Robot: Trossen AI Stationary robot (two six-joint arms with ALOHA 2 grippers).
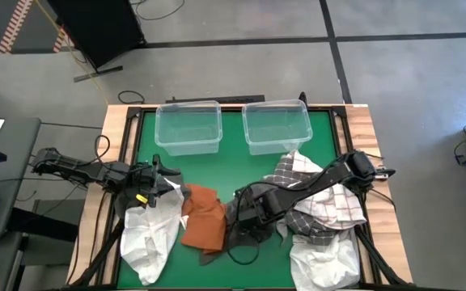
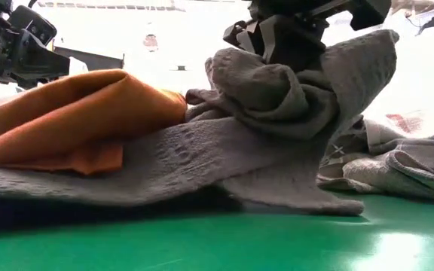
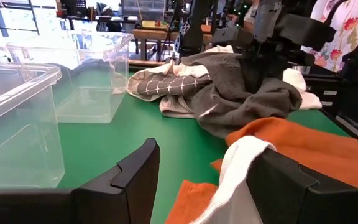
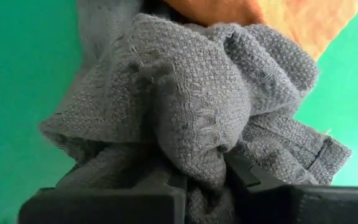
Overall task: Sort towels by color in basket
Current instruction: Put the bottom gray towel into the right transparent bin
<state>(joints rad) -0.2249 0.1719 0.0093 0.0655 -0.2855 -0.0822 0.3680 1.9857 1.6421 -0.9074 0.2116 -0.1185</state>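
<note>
Two robot arms work over a pile of towels on a green tabletop [image 1: 233, 166].

Nearest, a white towel [image 1: 150, 234] and a second white towel [image 1: 324, 257] lie at the front corners. The right gripper [image 4: 205, 177] pinches a bunched fold of the dark grey towel [image 2: 277, 128] between its fingers, low at centre. An orange towel [image 1: 203, 217] lies just beside it, touching. The left gripper [image 3: 201, 171] hangs with fingers spread around a white cloth edge. A checked towel [image 1: 326, 202] lies under the right arm. Farthest, two clear bins [image 1: 189, 127] stand side by side.
</note>
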